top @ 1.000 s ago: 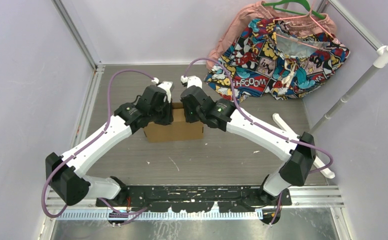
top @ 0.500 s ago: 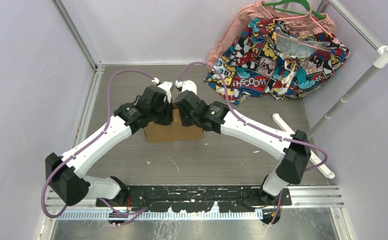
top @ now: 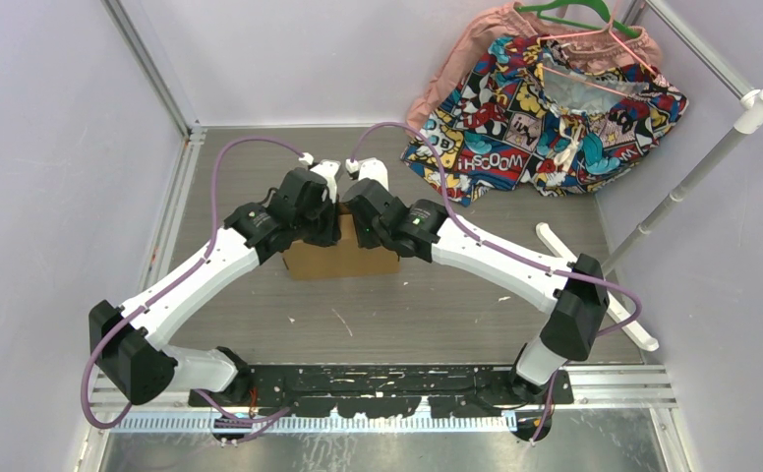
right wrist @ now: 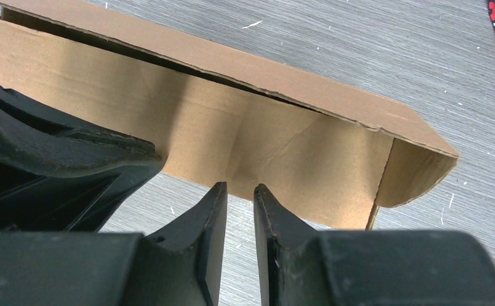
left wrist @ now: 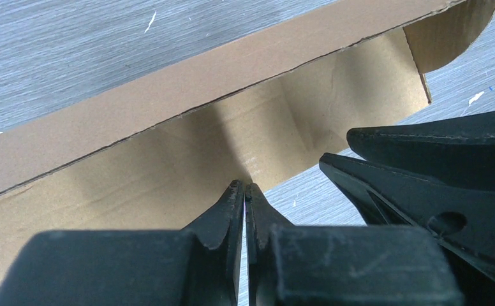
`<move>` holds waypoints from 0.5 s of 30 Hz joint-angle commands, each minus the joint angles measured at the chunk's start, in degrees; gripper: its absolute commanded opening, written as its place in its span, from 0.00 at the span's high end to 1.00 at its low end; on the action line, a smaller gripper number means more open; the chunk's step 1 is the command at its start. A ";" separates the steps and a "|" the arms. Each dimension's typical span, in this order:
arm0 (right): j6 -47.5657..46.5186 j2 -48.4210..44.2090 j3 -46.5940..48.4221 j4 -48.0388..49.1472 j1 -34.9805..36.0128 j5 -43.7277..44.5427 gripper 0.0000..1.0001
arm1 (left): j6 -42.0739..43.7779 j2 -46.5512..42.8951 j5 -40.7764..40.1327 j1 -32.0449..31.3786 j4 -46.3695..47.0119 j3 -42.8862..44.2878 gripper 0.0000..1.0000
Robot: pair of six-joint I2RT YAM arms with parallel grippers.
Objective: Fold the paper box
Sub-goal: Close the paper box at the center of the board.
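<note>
Top external view: cardboard box point(top: 343, 258) sits mid-way across the bench point(top: 407, 305); left gripper point(left wrist: 243, 186) clenched, tips at a flap's lower edge; right gripper point(right wrist: 240, 187) slightly parted at that flap's edge, grasping nothing.

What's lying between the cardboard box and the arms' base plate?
Only bare table with a few white flecks separates the box from the base plate, as the top view shows.
</note>
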 commanded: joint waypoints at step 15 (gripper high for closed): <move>1.21 0.02 -0.61 0.43 0.31 1.60 0.71 | 0.31 -1.26 -0.84 -0.30 -3.03 -0.45 0.88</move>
